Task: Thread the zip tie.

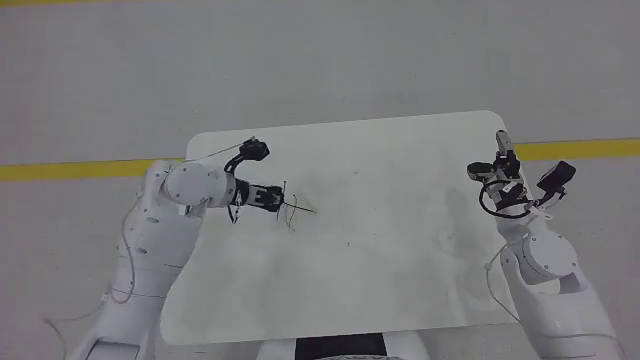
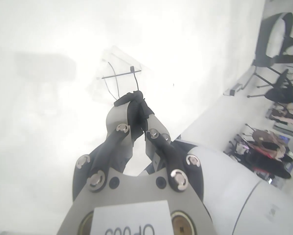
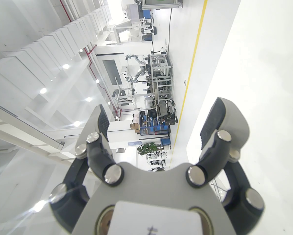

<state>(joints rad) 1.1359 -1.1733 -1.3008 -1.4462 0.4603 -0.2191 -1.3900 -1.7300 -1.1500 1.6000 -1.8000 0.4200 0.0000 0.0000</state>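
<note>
- Pinching the zip tie [image 2: 135, 81], the left gripper [image 2: 136, 99] has its black fingertips pressed together on one end of the thin black strand
- From the left wrist view, that strand runs from the pads to a small black head, where a second thin length crosses it; two more fine black lines curve away beside it
- A faint clear plastic sheet [image 2: 122, 58] lies on the table under the tie; what it is cannot be told
- In the top view the left gripper [image 1: 270, 198] sits low over the left part of the white table [image 1: 400, 260], with the zip tie [image 1: 291, 207] sticking out from its tips toward the table's middle
- The right gripper [image 1: 501, 146] is at the table's right edge, well apart from the tie
- In its own wrist view the right gripper [image 3: 158, 113] has its fingers spread wide with nothing between them, beside the table edge [image 3: 271, 50]
- A yellow floor line [image 1: 90, 171] passes behind the table
</note>
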